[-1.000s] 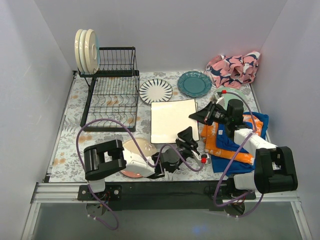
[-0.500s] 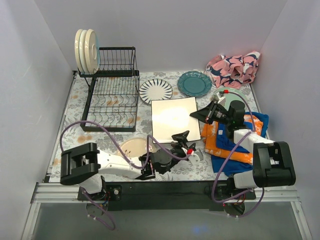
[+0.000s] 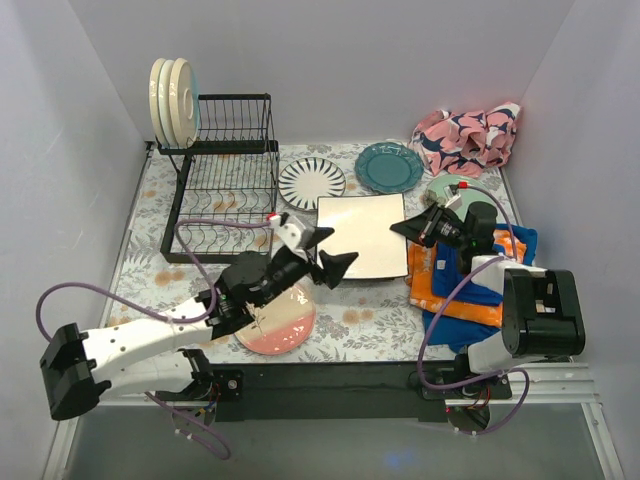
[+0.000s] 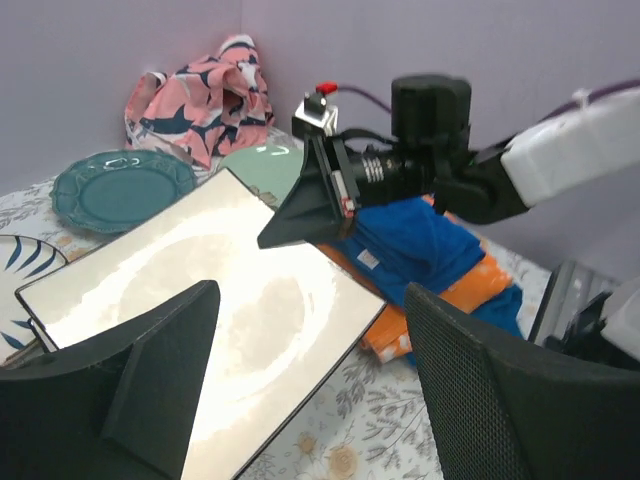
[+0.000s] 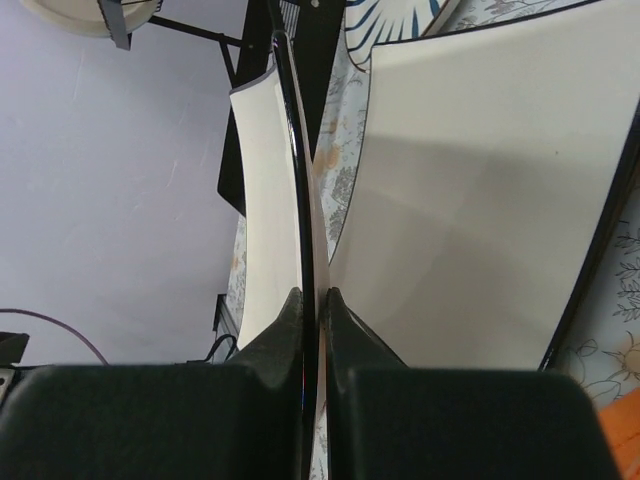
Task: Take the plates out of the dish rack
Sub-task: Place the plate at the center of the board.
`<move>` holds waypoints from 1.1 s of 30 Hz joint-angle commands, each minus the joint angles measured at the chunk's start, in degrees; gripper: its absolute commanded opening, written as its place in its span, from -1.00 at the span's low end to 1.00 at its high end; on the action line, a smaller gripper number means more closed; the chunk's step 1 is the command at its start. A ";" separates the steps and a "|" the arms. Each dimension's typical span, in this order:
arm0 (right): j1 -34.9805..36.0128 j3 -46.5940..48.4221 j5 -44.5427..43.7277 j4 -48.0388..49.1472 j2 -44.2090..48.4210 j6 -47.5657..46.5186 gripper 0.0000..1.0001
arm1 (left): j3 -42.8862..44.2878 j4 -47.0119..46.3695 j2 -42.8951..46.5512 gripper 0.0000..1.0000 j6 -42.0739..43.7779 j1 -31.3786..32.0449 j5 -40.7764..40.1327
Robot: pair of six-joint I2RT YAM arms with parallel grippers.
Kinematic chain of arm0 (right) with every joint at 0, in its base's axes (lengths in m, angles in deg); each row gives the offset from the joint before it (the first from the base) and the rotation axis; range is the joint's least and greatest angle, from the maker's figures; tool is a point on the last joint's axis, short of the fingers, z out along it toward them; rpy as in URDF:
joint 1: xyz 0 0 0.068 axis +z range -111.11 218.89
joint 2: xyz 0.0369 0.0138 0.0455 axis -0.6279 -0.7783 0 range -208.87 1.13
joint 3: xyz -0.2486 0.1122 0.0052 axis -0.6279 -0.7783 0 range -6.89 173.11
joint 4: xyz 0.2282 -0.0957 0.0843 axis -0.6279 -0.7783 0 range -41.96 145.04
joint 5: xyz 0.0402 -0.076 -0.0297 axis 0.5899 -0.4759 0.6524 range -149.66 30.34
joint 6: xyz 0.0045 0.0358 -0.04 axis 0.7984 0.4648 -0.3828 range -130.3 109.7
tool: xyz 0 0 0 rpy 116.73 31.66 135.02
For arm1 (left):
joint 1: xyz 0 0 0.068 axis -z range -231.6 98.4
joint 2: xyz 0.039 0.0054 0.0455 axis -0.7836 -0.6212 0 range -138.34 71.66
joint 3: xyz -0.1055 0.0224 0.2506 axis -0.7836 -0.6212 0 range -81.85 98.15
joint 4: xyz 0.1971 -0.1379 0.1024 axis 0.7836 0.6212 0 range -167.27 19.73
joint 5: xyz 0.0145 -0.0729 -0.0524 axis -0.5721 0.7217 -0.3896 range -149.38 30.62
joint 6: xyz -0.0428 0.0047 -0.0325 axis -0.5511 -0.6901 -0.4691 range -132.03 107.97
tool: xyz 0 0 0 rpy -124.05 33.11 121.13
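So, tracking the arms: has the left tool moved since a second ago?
Yes: the left tool swung left, nearer the black wire dish rack.

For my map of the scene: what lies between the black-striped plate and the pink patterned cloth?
The teal plate lies flat between the black-striped plate and the pink cloth; the top external view shows it.

The black wire dish rack stands at the far left corner of the table, with three round cream plates upright on edge at the far left end of its top tier. Along the far edge lie a black-striped plate and a teal plate, with a pale green plate toward the right edge. A square cream plate is held up above mid-table, its right edge pinched in my right gripper. A pink-rimmed plate lies flat at the near edge.
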 commanded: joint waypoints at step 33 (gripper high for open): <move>0.17 8.90 1.03 19.47 -19.77 6.12 -0.97 | -21.07 -8.71 21.42 0.48 -4.04 -1.16 -15.67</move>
